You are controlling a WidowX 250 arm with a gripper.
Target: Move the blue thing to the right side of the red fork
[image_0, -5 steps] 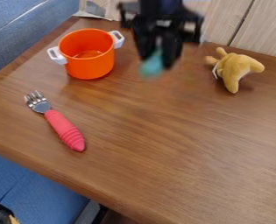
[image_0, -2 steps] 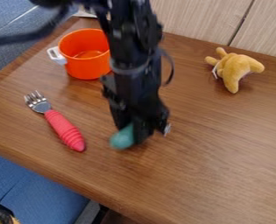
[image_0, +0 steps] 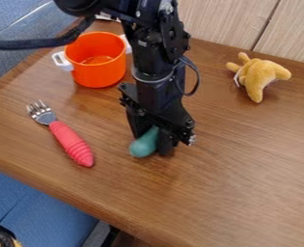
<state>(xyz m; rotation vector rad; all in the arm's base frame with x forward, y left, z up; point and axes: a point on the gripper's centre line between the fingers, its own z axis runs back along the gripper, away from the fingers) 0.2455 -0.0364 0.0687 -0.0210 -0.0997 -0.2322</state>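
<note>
Wood-grained brown desk [image_0: 238, 178], bearing an orange two-handled pot [image_0: 97, 67] and a yellow plush toy [image_0: 261, 77]. Black two-fingered claw [image_0: 153, 140], pinching a smooth, rounded blue-green object [image_0: 143, 145], is low over the desk to the right of the metal-tined fork with a ridged red handle [image_0: 72, 144], well apart from it. Whether the object touches the wood cannot be told. Sideways placement appears complete; what remains, by judgement, is any final lowering, release and withdrawal of the claw.

Concealment and cropping noted.
Tool [image_0: 153, 144] partly covers teal object [image_0: 142, 147]; arm [image_0: 155, 62] overlaps white handle [image_0: 126, 44]; worktop [image_0: 238, 178] cropped.
</note>
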